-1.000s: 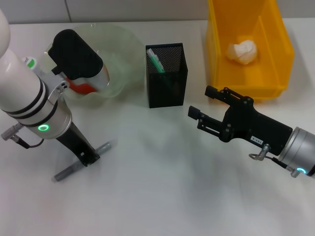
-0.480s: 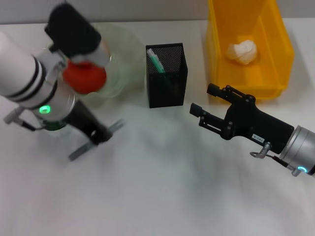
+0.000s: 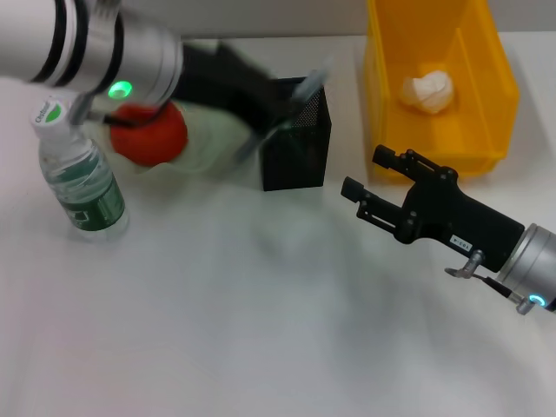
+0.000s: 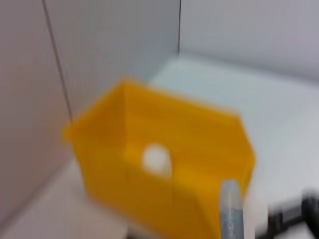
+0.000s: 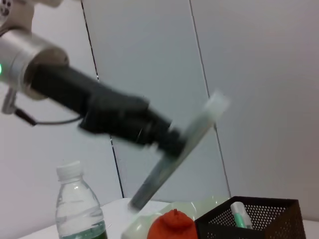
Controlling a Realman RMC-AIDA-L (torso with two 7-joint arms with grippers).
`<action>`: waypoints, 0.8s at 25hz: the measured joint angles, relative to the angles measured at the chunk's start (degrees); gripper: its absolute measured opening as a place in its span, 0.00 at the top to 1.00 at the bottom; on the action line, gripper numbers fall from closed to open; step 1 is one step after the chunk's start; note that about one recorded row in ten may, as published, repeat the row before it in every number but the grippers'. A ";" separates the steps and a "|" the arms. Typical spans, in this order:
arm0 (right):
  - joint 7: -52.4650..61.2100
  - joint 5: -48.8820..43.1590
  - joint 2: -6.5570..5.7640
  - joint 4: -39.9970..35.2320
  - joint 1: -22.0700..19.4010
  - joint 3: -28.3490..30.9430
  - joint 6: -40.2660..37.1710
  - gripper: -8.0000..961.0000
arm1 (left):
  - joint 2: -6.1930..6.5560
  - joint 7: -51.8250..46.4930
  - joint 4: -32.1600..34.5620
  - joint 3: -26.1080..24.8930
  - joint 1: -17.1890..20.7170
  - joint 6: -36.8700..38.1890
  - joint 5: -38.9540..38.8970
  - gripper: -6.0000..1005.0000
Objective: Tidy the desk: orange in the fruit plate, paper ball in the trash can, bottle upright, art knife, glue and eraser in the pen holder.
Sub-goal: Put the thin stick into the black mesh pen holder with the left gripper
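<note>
The left gripper [image 3: 276,111] is holding the grey art knife [image 5: 175,155] clamped between its fingers, and it is carrying it high above the desk [image 3: 261,330]; a second ago that knife was still lying near the desk's left edge with the fingers closing round it. Now the tool is slanting over the rim of the black mesh pen holder [image 3: 295,148], which is standing by the middle of the desk's far edge with a green-capped glue stick [image 5: 242,215] already inside. The orange [image 3: 149,135] is sitting in the pale fruit plate [image 3: 213,143], the bottle [image 3: 80,181] is standing upright near the left edge, and the paper ball [image 3: 429,90] is lying in the yellow trash can [image 3: 486,95] at the far right corner. The right gripper [image 3: 365,182] is hovering over the right side, fingers spread and empty. Judging by this, the knife drop is the step in hand, with the eraser nowhere in sight.
</note>
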 joint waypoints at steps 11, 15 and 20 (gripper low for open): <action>2.04 0.00 0.00 0.60 -0.04 -0.05 -1.63 0.24 | -0.08 24.16 -9.11 2.82 5.61 -19.91 -28.46 0.85; 2.08 0.00 0.00 1.33 -0.08 -0.05 -1.70 0.24 | -0.24 35.45 -18.83 4.08 5.39 -22.73 -42.82 0.85; 2.08 0.00 0.00 1.87 0.05 -0.05 -2.13 0.24 | -0.25 45.78 -31.70 4.75 2.77 -24.73 -57.16 0.85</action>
